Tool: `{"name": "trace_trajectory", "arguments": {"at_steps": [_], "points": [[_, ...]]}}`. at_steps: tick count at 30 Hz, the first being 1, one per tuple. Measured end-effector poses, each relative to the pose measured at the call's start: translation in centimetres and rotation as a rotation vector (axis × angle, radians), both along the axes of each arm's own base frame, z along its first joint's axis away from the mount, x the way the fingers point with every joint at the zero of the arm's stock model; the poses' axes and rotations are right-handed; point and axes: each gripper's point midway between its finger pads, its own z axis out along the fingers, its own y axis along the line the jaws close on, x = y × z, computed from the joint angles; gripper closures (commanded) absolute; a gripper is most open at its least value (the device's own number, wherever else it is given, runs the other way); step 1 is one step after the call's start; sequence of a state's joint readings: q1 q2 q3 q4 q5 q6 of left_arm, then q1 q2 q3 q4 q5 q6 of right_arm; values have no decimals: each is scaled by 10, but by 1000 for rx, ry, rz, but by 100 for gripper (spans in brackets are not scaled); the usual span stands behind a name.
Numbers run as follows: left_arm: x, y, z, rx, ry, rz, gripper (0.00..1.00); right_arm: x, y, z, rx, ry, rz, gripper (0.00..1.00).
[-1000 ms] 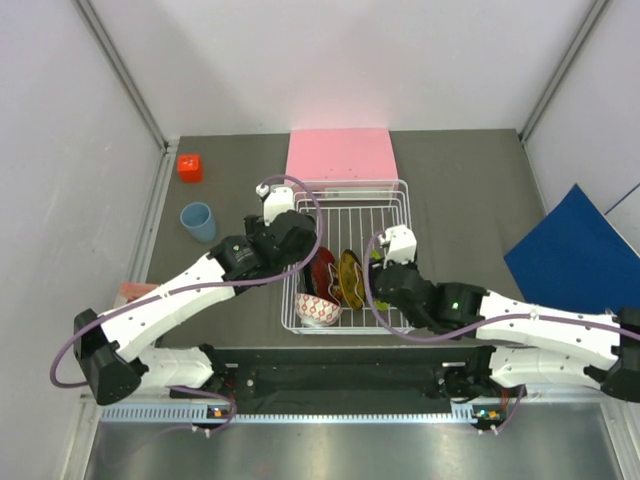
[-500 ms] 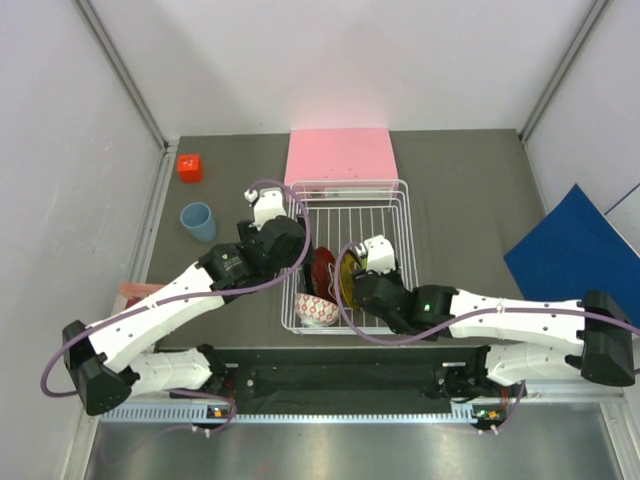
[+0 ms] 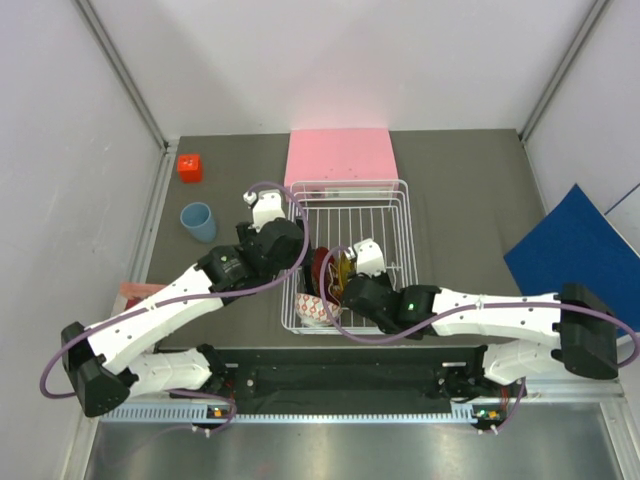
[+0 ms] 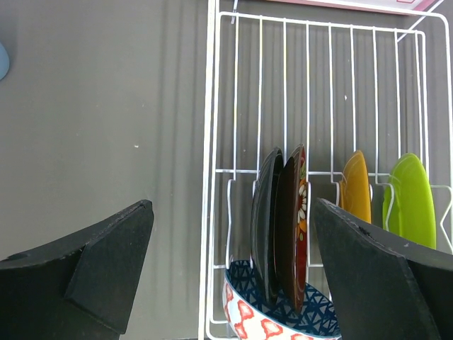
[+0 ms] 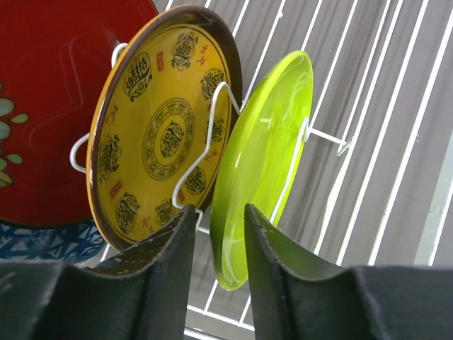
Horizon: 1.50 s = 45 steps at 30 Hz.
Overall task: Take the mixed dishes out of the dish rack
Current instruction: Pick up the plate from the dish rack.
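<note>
dish rack (image 4: 283,85): white wire. lime green plate (image 5: 258,163): plain. yellow-amber plate (image 5: 166,138): dark brown rim, dark round emblems and characters. black-and-red plate (image 5: 56,85): red face, pale leaf motifs. bowl (image 4: 283,322): blue-white lattice inside, red-white outside. cup (image 3: 198,221) light blue, cube (image 3: 190,167) red, box (image 3: 340,155) pink, tabletop (image 3: 470,200) dark grey.

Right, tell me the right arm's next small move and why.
Probably close the right gripper fully on the rim of the green plate before lifting. Its fingers stand either side of that rim, close in, but whether they pinch it yet is unclear. The plate stands on edge in the rack beside the yellow plate, so a loose hold might drop it.
</note>
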<state>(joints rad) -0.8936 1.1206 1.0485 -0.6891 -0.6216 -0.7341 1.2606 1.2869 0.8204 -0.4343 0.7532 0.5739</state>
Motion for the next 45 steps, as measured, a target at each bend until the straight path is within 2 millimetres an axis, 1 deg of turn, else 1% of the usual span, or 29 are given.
{"name": "trace_trajectory", "arguments": {"at_steps": [1, 6, 11, 12, 13, 15, 20, 27, 29, 31, 33, 35, 37, 38, 40, 45], "points": [[0, 0, 0, 0, 0, 0, 1, 0, 0, 0, 0, 0, 0, 67], [-2, 0, -5, 3, 10, -5, 1, 0, 0, 1, 0, -1, 1, 79], [-2, -1, -7, -1, 14, -10, 1, 2, 5, 11, 21, -11, -2, 88], [-2, -1, -7, 0, 15, -11, 1, 3, 6, 12, 23, -13, -2, 90], [-3, -1, -8, 0, 18, -13, 1, 3, 5, 13, 21, -13, -2, 96], [-4, -2, -10, 0, 22, -17, 1, 2, 6, 15, 21, -11, -3, 99], [-4, -3, -12, -1, 27, -21, 1, 3, 9, 20, 35, -13, -3, 100], [-5, -2, -14, 3, 30, -21, 1, 2, 7, 24, 24, -14, 1, 100], [-5, -2, -15, 3, 30, -21, 1, 2, 6, 33, 19, -23, 7, 100], [-4, -2, -15, 4, 29, -20, 1, 3, 7, 49, 32, -47, 15, 100], [-3, -2, -13, 2, 21, -19, 1, 6, 7, 73, 59, -86, 19, 100], [-1, -3, -11, -2, 8, -17, 1, 9, 5, 101, 90, -134, 26, 100], [1, -3, -8, 0, -4, -16, 1, 14, -3, 123, 78, -194, 22, 100], [2, -2, -7, 3, -11, -15, 1, 16, -8, 131, 66, -215, 20, 100], [3, -2, -5, 7, -19, -14, 1, 17, -14, 139, 30, -244, 34, 100], [8, -2, 10, 2, -54, -8, 1, 18, -20, 140, -81, -276, 91, 100]]}}
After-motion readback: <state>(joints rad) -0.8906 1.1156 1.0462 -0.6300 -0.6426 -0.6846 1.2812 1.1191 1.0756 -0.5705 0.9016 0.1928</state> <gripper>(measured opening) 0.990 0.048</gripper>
